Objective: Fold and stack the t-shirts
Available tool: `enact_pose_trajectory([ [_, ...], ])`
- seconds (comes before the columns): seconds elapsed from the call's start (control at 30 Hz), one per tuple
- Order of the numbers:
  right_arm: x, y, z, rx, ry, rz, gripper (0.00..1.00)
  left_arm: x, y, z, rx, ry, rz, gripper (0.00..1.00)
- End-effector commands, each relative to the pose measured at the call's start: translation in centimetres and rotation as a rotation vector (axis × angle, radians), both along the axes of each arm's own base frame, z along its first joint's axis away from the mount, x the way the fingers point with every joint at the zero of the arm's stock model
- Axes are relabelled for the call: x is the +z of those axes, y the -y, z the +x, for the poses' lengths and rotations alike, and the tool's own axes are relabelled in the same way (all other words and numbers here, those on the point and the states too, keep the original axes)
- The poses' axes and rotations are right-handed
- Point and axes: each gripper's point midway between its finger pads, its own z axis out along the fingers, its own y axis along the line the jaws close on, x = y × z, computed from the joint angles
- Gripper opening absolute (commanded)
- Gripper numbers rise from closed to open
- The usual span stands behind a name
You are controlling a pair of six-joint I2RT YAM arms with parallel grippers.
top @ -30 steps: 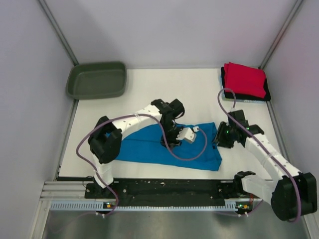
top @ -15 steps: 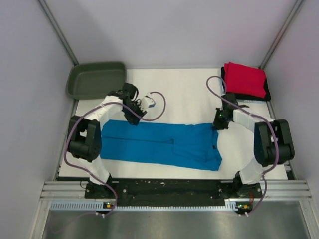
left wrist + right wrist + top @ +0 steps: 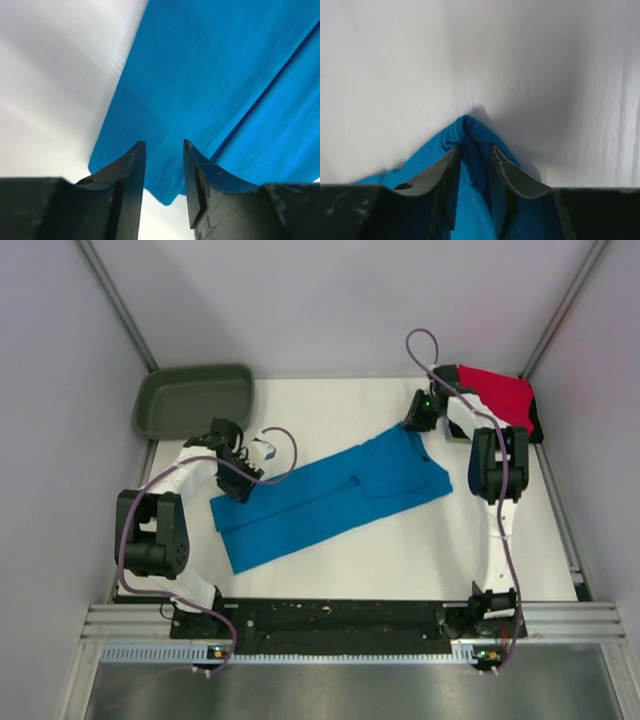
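A turquoise-blue t-shirt (image 3: 330,495) lies flat and slanted on the white table, from near left to far right. My right gripper (image 3: 409,427) is shut on its far right corner, close to the stack. In the right wrist view the cloth (image 3: 467,125) bunches between the jaws of that gripper (image 3: 474,146). My left gripper (image 3: 243,490) sits at the shirt's far left corner. In the left wrist view its jaws (image 3: 164,142) stand apart over the flat cloth (image 3: 200,75), pinching nothing. A folded red t-shirt (image 3: 497,397) lies on a black one (image 3: 536,426) at the back right.
A dark olive-green tub (image 3: 192,400) stands at the back left corner. Grey walls close in the table on three sides. Bare white table (image 3: 350,570) lies between the shirt and the arm bases.
The right gripper pulled the shirt's right end toward the back, so the shirt swung from lying across to slanted. The left gripper moved left.
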Motion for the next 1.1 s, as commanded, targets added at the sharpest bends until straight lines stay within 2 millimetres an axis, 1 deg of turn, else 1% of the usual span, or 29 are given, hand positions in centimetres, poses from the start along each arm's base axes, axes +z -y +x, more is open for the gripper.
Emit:
enact_pose_trajectory([
  [0.0,4.0,-1.6,4.7,0.054,0.067,0.079,0.34,1.3,-1.3,0.3,0.049,0.071,0.015,0.43],
  [0.07,7.3,-1.4,5.4,0.075,0.145,0.063,0.41,1.2,-2.8,0.6,0.088,0.075,0.035,0.45],
  [0.1,9.1,-1.2,5.3,0.081,0.183,0.042,0.44,1.1,-3.4,0.7,0.098,0.075,0.044,0.46],
  [0.13,10.4,-0.7,4.9,0.082,0.207,0.013,0.47,1.0,-4.0,0.9,0.115,0.074,0.053,0.46],
  [0.17,12.0,-0.1,3.8,0.079,0.228,-0.014,0.50,0.7,-4.5,1.1,0.127,0.071,0.058,0.46],
  [0.2,12.3,0.5,2.9,0.072,0.229,-0.044,0.51,0.5,-4.5,1.2,0.126,0.065,0.056,0.46],
  [0.23,13.8,1.1,1.6,0.065,0.247,-0.073,0.52,0.4,-5.5,1.2,0.154,0.059,0.056,0.45],
  [0.27,13.8,1.9,0.4,0.049,0.240,-0.107,0.53,0.0,-5.7,1.2,0.158,0.049,0.056,0.45],
  [0.3,13.6,2.6,-1.0,0.035,0.225,-0.139,0.55,-0.4,-6.0,1.2,0.159,0.041,0.060,0.44],
  [0.33,12.7,3.3,-2.5,0.025,0.194,-0.166,0.56,-0.8,-6.1,1.2,0.157,0.031,0.066,0.43],
  [0.37,12.3,4.2,-3.9,0.005,0.175,-0.193,0.56,-1.3,-6.2,1.0,0.155,0.021,0.077,0.42],
  [0.43,10.4,6.0,-6.8,-0.039,0.112,-0.236,0.57,-2.1,-6.6,0.7,0.157,0.006,0.099,0.41],
  [0.5,7.7,7.9,-9.5,-0.086,0.031,-0.260,0.55,-2.9,-6.9,0.1,0.160,-0.009,0.108,0.40],
  [0.57,5.8,9.0,-11.3,-0.105,-0.020,-0.259,0.53,-3.3,-6.9,-0.3,0.155,-0.016,0.111,0.38],
  [0.63,4.4,8.9,-12.3,-0.092,-0.050,-0.244,0.52,-3.7,-6.8,-0.9,0.144,-0.030,0.108,0.32],
  [0.67,3.7,9.9,-12.5,-0.118,-0.070,-0.238,0.51,-3.9,-6.7,-1.3,0.138,-0.039,0.105,0.26],
  [0.73,2.4,10.0,-12.5,-0.114,-0.092,-0.230,0.49,-4.3,-6.6,-2.1,0.125,-0.059,0.101,0.19],
  [0.8,1.0,9.8,-12.4,-0.108,-0.122,-0.216,0.43,-4.6,-6.2,-3.1,0.112,-0.082,0.088,0.16],
  [0.9,-0.3,9.1,-11.8,-0.074,-0.145,-0.170,0.27,-4.9,-5.4,-5.1,0.087,-0.117,0.050,0.13],
  [0.93,-0.5,9.0,-11.5,-0.070,-0.144,-0.162,0.17,-5.2,-5.2,-6.1,0.074,-0.138,0.040,0.13],
  [0.97,-0.7,8.8,-11.2,-0.064,-0.145,-0.157,0.14,-5.3,-5.0,-7.0,0.060,-0.156,0.034,0.13],
  [1.0,-0.8,8.9,-10.7,-0.060,-0.139,-0.161,0.07,-5.5,-4.8,-8.0,0.041,-0.174,0.028,0.13],
  [1.07,-0.8,9.0,-9.4,-0.050,-0.127,-0.164,0.01,-5.7,-4.3,-10.0,-0.019,-0.210,0.010,0.13],
])
